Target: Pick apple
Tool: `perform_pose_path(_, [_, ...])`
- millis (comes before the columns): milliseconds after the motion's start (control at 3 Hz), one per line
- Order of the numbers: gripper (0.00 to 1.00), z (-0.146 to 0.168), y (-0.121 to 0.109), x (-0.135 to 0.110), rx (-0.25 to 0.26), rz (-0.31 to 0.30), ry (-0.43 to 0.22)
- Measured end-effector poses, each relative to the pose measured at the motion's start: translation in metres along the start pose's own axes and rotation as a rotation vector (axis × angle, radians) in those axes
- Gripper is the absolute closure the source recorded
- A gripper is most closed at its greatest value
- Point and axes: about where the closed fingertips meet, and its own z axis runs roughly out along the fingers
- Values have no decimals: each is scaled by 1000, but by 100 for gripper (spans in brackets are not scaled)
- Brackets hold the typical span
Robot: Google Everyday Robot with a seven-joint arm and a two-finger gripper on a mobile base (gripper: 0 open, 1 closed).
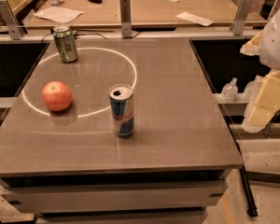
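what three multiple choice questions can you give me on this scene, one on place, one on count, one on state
1. Where is the apple relative to the blue-and-silver can?
A) picture-left of it
B) on top of it
C) picture-right of it

2. How many cans stand on the grey table?
A) one
B) two
C) four

3. The apple is
A) lifted in the air
B) resting on the table, untouched
C) cut in half

1 A: it sits apart, toward the left edge.
2 B: the blue-and-silver can plus the green can.
3 B: the claw is past the table's right edge, away from it.
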Motion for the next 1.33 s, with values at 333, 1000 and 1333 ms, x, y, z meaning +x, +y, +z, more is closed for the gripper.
perform_pose_path(333, [0, 0, 0, 0, 0, 0, -1])
perform_pose_path(1000, [0, -11, -15, -40, 10, 15, -108])
perform_pose_path(1333, [0, -11, -25, -80, 13, -13, -157])
